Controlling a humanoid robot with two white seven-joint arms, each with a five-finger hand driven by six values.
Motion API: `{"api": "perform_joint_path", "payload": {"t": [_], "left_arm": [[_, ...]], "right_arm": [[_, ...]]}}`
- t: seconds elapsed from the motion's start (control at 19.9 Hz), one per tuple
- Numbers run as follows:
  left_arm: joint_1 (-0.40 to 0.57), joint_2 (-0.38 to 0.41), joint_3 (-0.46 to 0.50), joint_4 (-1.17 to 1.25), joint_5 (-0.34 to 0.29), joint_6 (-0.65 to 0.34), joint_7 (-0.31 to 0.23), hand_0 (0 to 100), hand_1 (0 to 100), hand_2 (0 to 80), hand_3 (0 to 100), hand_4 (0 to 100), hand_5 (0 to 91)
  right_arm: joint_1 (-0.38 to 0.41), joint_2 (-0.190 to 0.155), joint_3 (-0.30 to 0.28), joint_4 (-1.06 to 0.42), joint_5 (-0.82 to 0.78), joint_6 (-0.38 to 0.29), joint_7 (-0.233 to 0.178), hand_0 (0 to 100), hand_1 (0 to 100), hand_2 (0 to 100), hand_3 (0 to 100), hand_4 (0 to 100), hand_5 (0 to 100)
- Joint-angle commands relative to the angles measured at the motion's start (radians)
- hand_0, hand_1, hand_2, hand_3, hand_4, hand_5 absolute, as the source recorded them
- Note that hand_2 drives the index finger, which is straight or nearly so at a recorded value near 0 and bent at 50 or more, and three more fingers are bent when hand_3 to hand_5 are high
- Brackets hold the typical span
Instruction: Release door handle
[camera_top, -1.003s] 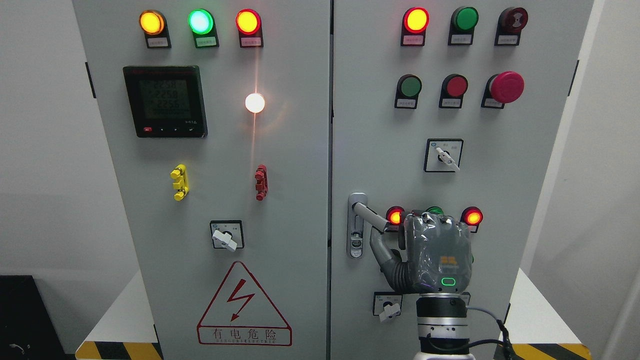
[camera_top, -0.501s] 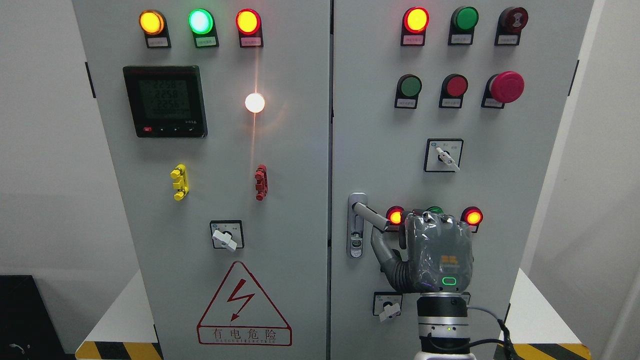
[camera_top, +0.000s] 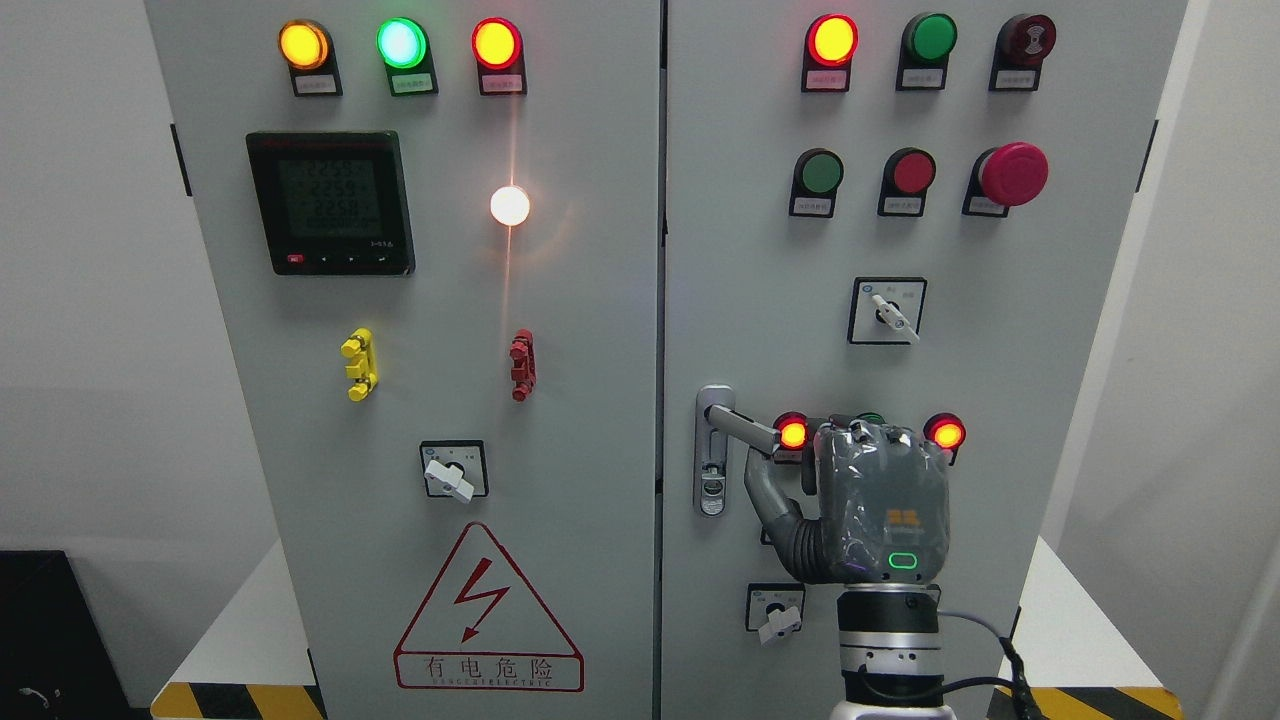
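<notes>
On the left edge of the right cabinet door (camera_top: 760, 250), the silver door handle (camera_top: 745, 426) is swung out from its lock plate (camera_top: 712, 470), pointing right and slightly down. My right hand (camera_top: 880, 500) comes up from the bottom edge and shows its grey back, just right of the handle's free end. Its thumb (camera_top: 762, 490) stretches left, with its tip just under the handle's end. The handle's end is bare and nothing wraps it. The other fingers are hidden behind the hand. No left arm shows.
Lit red lamps (camera_top: 792, 432) (camera_top: 945, 433) flank the hand, with a green one partly hidden behind it. A rotary switch (camera_top: 775, 612) sits below the thumb and another (camera_top: 887, 312) above. The left door (camera_top: 450, 300) carries a meter (camera_top: 330, 203), lamps and a warning triangle (camera_top: 488, 610).
My right hand has shifted slightly right and up. The handle's free end has risen a little. The thumb now sits lower against the handle's tip.
</notes>
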Motion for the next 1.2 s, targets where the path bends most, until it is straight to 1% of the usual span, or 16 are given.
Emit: {"api": "perform_joint_path", "payload": {"t": [0.0,1.15], "left_arm": [[0.008,0.000,0.000,-0.001,-0.001,0.000,0.000,12,56,0.0,0,0,0.0],[0.009,0.001,0.000,0.000,0.000,0.000,0.000,12,56,0.0,0,0,0.0]], "right_arm": [[-0.002,0.000,-0.011,-0.002,0.001,0.000,-0.002,49,39,92,100,100,100],[0.007,0.002,-0.004,-0.002,-0.004,-0.003,0.000,50,39,91,100,100,100]]}}
